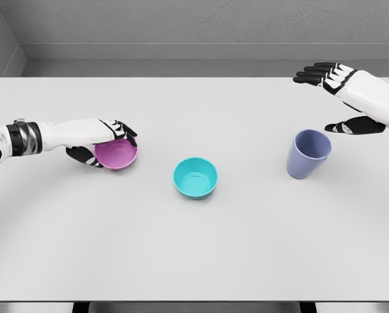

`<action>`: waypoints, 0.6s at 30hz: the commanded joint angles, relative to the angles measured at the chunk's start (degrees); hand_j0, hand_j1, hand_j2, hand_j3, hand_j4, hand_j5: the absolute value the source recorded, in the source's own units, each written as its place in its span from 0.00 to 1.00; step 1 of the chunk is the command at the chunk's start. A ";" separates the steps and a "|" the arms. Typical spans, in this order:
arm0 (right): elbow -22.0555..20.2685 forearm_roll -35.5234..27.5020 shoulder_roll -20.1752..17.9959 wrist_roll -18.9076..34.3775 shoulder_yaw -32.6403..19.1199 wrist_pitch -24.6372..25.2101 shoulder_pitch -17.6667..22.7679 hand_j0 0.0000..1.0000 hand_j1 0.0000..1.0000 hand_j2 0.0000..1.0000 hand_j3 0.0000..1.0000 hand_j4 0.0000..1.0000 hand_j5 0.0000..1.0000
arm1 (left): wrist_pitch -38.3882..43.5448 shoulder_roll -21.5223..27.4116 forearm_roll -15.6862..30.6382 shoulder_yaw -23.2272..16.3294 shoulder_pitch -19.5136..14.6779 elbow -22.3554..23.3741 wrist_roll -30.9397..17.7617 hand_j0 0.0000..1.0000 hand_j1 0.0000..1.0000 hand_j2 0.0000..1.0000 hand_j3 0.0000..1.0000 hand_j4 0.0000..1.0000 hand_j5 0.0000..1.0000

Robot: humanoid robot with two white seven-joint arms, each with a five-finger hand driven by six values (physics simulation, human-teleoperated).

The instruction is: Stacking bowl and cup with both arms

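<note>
— Pale grey counter (194, 261) under a grey wall, seen from the head. Teal bowl (195, 177) at its middle, upright, mouth up, nothing inside; taken as the landmark for all else.

— And the other two pieces?

— Pink bowl (116, 153) to the left of the teal bowl and a little farther back, well apart from it. Tipped slightly, rim turned toward the camera. Lilac cup (308, 153) to the right of the teal bowl, also a little farther back, well apart, upright with mouth up.

— Hands?

— Left robot hand (102, 145) clamped on the pink bowl: dark fingers curled over the far rim, thumb beneath the near side. Right robot hand (343, 98) beyond the cup as counted from the teal bowl, up and to the right, fingers spread, thumb pointing down toward the cup, holding nothing, not touching it.

— Deciding relation?

— Probably the sideways gap. Pink bowl lies left of the teal bowl, so likely a carry rightward and slightly nearer, then a lowering into the open mouth. Cup sits just below and left of the right robot hand's thumb, far closer to that side than to the left. Long axis of the cup vertical, so a grip around its wall seems fitting.

— Risk?

— Tilted rim catching on the teal bowl's edge.
</note>
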 commanded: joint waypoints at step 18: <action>-0.01 -0.38 -0.07 -0.02 -0.05 0.01 0.09 1.00 1.00 1.00 1.00 1.00 1.00 | -0.35 -2.16 6.18 0.71 -2.55 -8.29 0.33 0.51 0.51 0.51 0.51 0.51 0.51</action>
